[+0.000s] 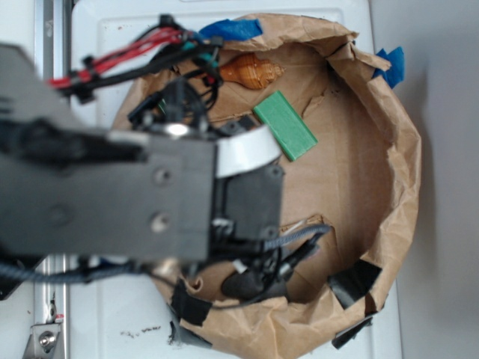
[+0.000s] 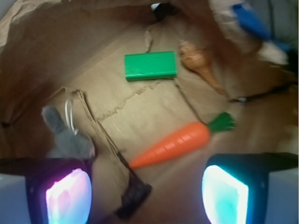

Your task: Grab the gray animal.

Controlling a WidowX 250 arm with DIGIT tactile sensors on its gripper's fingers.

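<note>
Hand (image 2: 147, 193) finger (image 2: 65, 193) hides gray animal's (image 2: 65, 135) lower body.

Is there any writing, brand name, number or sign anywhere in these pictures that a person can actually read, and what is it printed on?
None: no readable text in either view.
Green block: plain faces, no lettering.
Orange carrot and gray animal: no tags or print visible.
Brown paper bag: unprinted where it shows.
Blue tape: blank.
Robot arm: blurred; any marking there cannot be read.
</note>
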